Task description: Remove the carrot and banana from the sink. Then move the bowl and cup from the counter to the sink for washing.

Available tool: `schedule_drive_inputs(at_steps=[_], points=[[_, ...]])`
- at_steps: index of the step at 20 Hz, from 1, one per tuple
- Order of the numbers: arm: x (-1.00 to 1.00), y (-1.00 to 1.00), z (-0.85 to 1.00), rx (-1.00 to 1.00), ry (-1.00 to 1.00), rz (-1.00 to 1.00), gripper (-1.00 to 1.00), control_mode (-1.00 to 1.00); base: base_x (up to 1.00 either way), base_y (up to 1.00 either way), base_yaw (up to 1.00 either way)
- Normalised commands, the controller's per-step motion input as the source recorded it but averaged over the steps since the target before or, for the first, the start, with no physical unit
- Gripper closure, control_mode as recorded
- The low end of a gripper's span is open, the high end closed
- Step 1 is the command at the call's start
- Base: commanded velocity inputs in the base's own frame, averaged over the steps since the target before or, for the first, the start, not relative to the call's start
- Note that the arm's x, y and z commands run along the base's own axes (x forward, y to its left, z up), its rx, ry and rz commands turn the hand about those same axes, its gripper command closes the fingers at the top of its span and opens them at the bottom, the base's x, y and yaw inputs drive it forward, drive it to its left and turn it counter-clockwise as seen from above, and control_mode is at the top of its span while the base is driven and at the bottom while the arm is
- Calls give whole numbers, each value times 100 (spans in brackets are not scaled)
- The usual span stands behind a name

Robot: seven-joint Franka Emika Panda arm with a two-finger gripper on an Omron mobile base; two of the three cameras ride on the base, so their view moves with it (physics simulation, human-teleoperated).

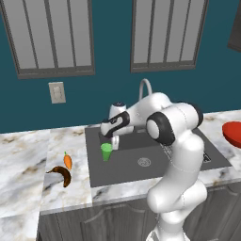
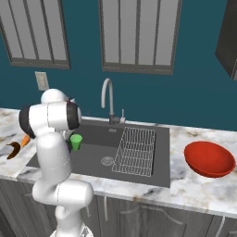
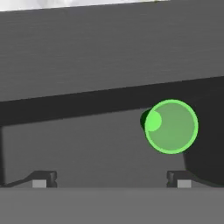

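No text, label, brand, number or sign can be read anywhere in these views.

Green cup [image 1: 107, 151], red bowl [image 2: 208, 159], orange carrot [image 1: 68, 161], dk brown banana [image 1: 61, 174], dk grey sink [image 2: 95, 162].
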Motion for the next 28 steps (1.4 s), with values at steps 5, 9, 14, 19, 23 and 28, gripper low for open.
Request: schedule_drive_inputs(at_steps=[5,9,14,19,23,28], points=[[-20,-8,35,-6,0,-16,-100,-100,0,0,0],[-25,-10,29,-1,0,-20,-100,-100,0,0,0],[-29,-15,15,2,0,-30,-100,-100,0,0,0],[-27,-12,19,0,0,-25,-100,-100,0,0,0],[-30,-7,23,0,0,-23,-100,-100,0,0,0],[-29,-7,27,0,8,-19,-100,-100,0,0,0]])
